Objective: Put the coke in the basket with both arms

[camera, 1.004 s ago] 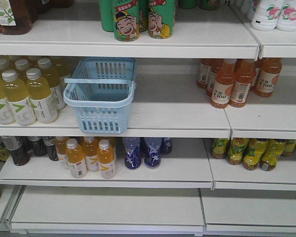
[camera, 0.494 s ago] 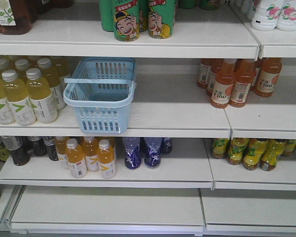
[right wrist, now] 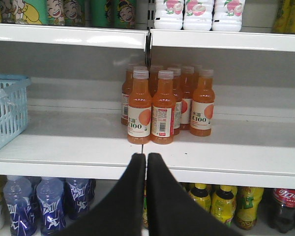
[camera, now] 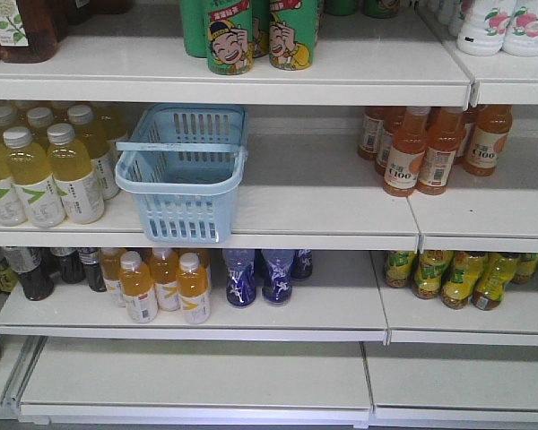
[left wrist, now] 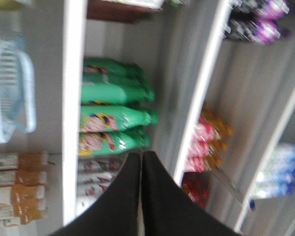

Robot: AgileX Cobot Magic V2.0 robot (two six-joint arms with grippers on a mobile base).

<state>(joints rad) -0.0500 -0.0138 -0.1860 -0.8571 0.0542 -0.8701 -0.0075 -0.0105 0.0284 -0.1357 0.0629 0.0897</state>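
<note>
The light blue basket (camera: 184, 215) stands empty on the middle shelf, its handle lying across the top. It also shows at the left edge of the left wrist view (left wrist: 28, 98) and of the right wrist view (right wrist: 10, 113). No red coke can shows clearly in any view. My left gripper (left wrist: 141, 155) is shut and empty, and its view is tilted and blurred. My right gripper (right wrist: 146, 156) is shut and empty, in front of the shelf edge, right of the basket. Neither arm shows in the front view.
Orange-drink bottles (right wrist: 160, 105) stand on the shelf beyond my right gripper. Yellow bottles (camera: 45, 170) stand left of the basket. Green cans (camera: 251, 36) are above, blue bottles (camera: 260, 273) below. A dark cola bottle (right wrist: 285, 206) is at lower right. Blurred red items (left wrist: 194, 189) lie near my left gripper.
</note>
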